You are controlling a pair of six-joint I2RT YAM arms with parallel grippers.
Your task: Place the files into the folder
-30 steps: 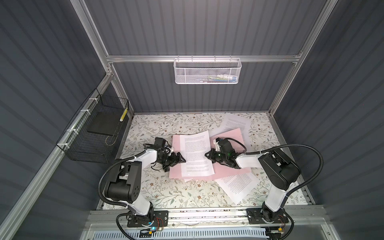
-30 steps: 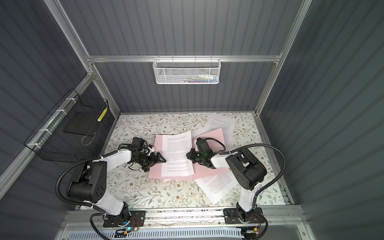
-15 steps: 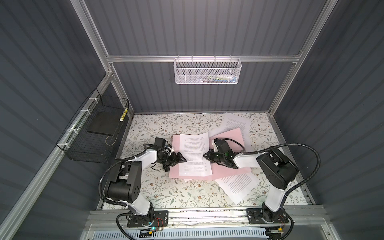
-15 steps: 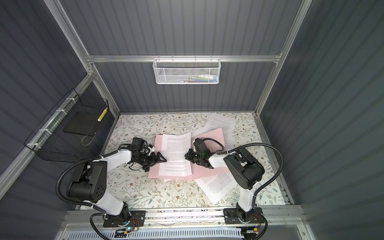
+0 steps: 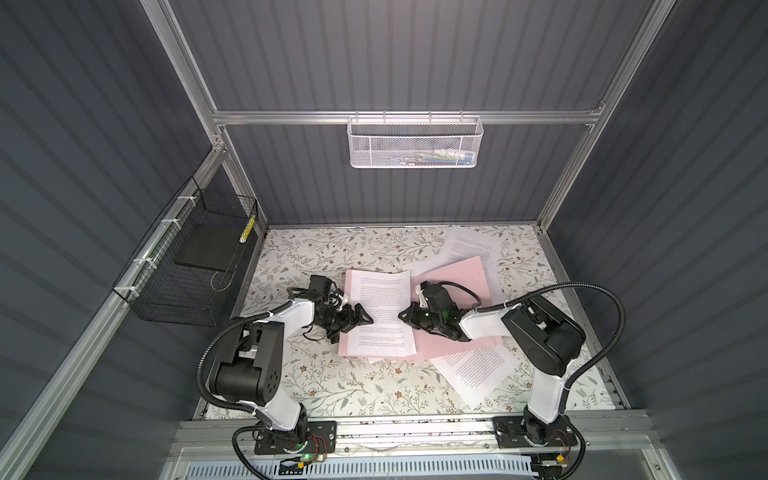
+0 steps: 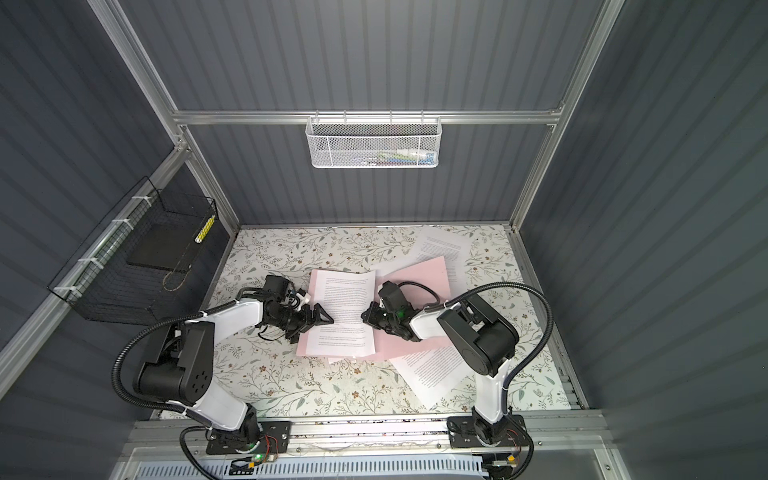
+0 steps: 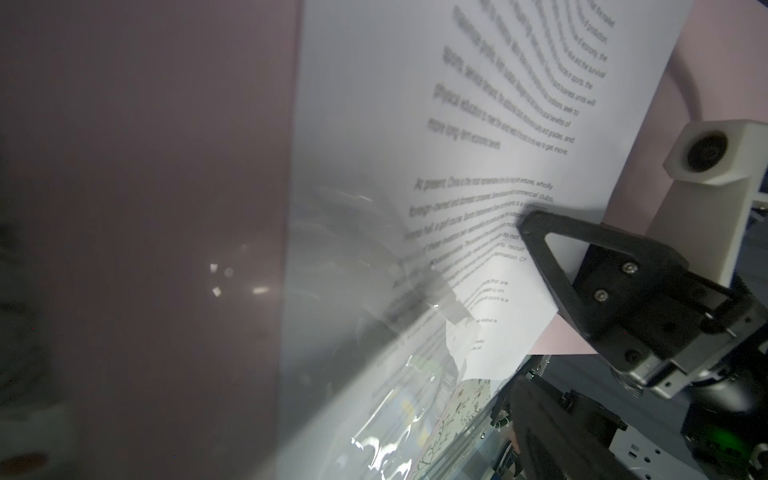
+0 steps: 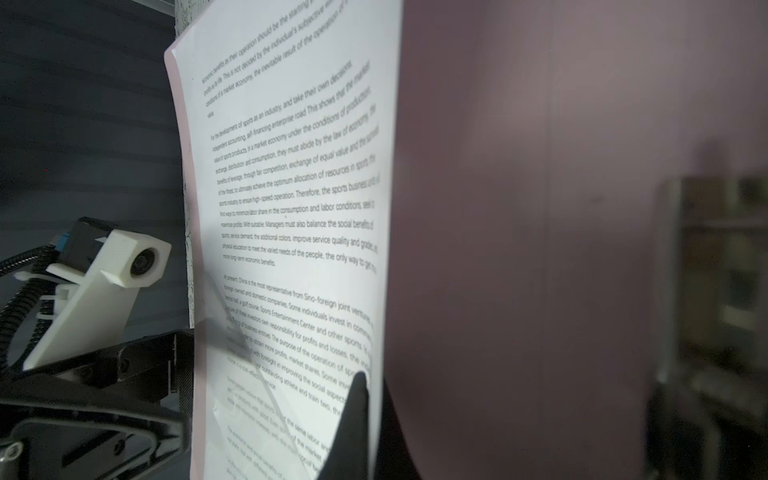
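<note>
Hanging black wire basket (image 5: 174,299): fixed to the side wall, well left of the folder (image 5: 453,276); it holds a flat black slab (image 5: 205,249), and a small yellow strip (image 5: 248,230) stands at its far corner.
Left gripper (image 5: 355,326): at the folder's left edge, jaws spread wide and released, grasping nothing.
Folder: pale pink and thin, lying open and flat on the middle of the floral bench (image 5: 332,382).
Files (image 5: 382,316): white sheets with blocks of small black text. One lies on the folder's left half, its far right corner curling up. In the right wrist view this sheet (image 8: 291,208) has pink along both long edges.
White mesh basket (image 5: 374,151): on the back rail, high behind the folder; it holds a few small coloured items (image 5: 440,156), too small to tell.
Right gripper (image 5: 405,316): over the folder's right half, jaws clenched together, tips pinching that sheet's right edge.
Far sheet (image 5: 471,245): behind the folder's far right corner, partly under it.
Near sheet (image 5: 473,370): in front of the folder's near right corner, meeting its front edge.
</note>
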